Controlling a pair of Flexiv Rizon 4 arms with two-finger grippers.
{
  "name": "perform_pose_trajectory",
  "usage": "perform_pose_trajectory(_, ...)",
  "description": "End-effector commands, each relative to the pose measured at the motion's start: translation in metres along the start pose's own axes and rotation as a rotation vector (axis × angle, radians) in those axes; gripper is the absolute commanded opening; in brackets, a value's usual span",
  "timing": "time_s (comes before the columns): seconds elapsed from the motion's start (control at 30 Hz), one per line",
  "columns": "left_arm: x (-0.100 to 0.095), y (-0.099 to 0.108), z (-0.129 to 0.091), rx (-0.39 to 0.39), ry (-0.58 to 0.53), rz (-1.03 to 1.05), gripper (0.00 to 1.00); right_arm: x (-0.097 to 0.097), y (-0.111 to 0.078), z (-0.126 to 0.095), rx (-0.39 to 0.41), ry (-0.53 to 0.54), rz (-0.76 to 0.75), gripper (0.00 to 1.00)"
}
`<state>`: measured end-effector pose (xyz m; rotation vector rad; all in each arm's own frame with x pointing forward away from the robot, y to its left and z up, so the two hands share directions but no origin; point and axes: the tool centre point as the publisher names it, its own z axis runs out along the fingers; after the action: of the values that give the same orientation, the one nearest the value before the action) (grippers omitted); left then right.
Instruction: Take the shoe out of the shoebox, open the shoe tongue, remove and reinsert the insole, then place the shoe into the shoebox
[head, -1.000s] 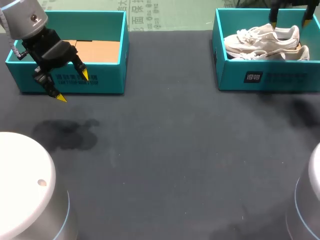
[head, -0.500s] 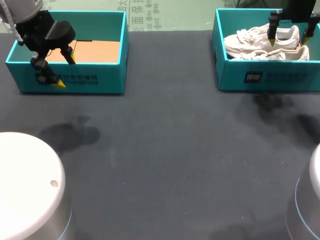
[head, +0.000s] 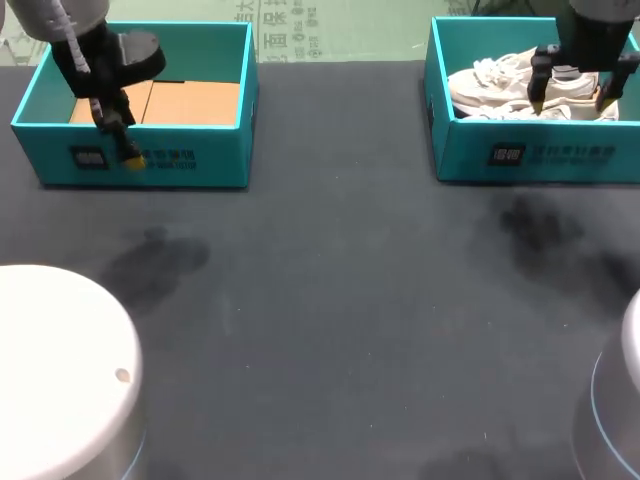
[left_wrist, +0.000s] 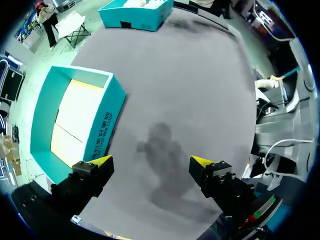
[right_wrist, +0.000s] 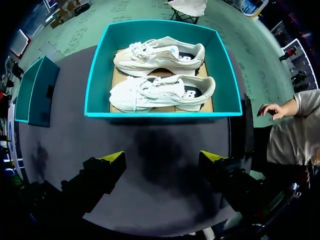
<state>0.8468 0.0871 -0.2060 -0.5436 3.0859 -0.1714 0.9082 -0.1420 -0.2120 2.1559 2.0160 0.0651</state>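
Two white shoes (right_wrist: 161, 93) lie side by side in the shoebox (right_wrist: 160, 114), toes toward the same end. The shoebox stands at the far right of the table (head: 330, 300). Our right gripper (right_wrist: 162, 156) hangs above the shoebox's near side, clear of both shoes, fingers spread wide and grasping nothing. Our left gripper (left_wrist: 151, 161) is well apart from it, at the table's far left by the near wall of a second box (left_wrist: 102, 131). Its fingers are released too, with nothing between them.
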Motion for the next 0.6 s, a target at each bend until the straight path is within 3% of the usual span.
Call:
perform_pose_trajectory(0.03,-0.01,-0.006,-0.009,-0.168,0.091,-0.661,1.0,0.005,-0.01,-0.004,-0.04,0.0,0.01,1.0)
perform_pose_trajectory(0.2,-0.02,-0.001,-0.015,-0.226,0.08,-1.087,1.0,0.014,-0.013,-0.003,-0.029,-0.001,0.017,1.0)
perform_pose_trajectory(0.37,-0.035,0.005,-0.019,-0.281,0.061,-1.376,1.0,0.024,-0.014,-0.002,-0.015,0.001,0.01,1.0)
perform_pose_trajectory(0.6,-0.048,0.016,-0.018,-0.28,0.034,-1.593,1.0,0.034,-0.024,-0.005,0.007,0.002,0.002,1.0)
